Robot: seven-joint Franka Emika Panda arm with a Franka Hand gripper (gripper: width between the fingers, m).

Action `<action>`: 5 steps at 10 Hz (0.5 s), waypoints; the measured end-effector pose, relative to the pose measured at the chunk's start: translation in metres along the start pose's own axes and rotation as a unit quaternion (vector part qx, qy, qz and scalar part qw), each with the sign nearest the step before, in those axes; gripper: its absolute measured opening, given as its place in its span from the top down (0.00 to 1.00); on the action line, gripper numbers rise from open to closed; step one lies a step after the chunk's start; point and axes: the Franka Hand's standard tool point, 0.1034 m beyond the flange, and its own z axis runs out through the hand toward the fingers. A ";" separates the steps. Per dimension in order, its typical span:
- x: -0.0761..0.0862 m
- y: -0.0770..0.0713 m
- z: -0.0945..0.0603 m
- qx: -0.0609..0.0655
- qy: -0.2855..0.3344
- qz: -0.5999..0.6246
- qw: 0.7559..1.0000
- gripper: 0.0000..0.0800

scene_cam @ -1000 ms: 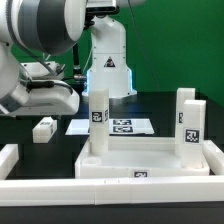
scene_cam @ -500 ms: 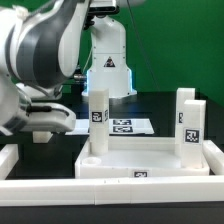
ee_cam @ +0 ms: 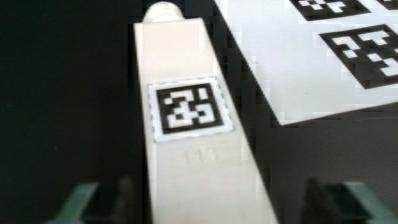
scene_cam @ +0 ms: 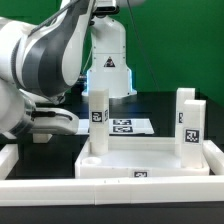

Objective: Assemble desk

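Note:
The white desk top (scene_cam: 112, 171) lies on the black table with its raised rim up. Three white block legs stand upright in it, one on the exterior view's left (scene_cam: 98, 122) and two on its right (scene_cam: 188, 126), each with a square tag. A fourth leg (ee_cam: 187, 110) lies flat on the table, tag up. My gripper (ee_cam: 217, 205) is open, with one finger on each side of this leg and a gap at both. In the exterior view my gripper hides most of this leg. The other three legs are in view.
The marker board (scene_cam: 122, 126) lies behind the desk top and shows beside the lying leg in the wrist view (ee_cam: 338, 50). White border rails run along the front (scene_cam: 100, 192) and the exterior view's left (scene_cam: 8, 158). The robot base (scene_cam: 108, 60) stands at the back.
My arm has swung down over the loose leg beside the desk top, which it now mostly covers. The desk top and upright legs have not moved.

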 end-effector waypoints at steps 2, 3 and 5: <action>0.000 0.000 0.000 0.000 0.000 0.000 1.000 0.64; 0.000 0.000 0.000 0.000 0.000 0.000 1.000 0.64; 0.000 0.000 0.000 0.000 0.000 0.000 1.000 0.64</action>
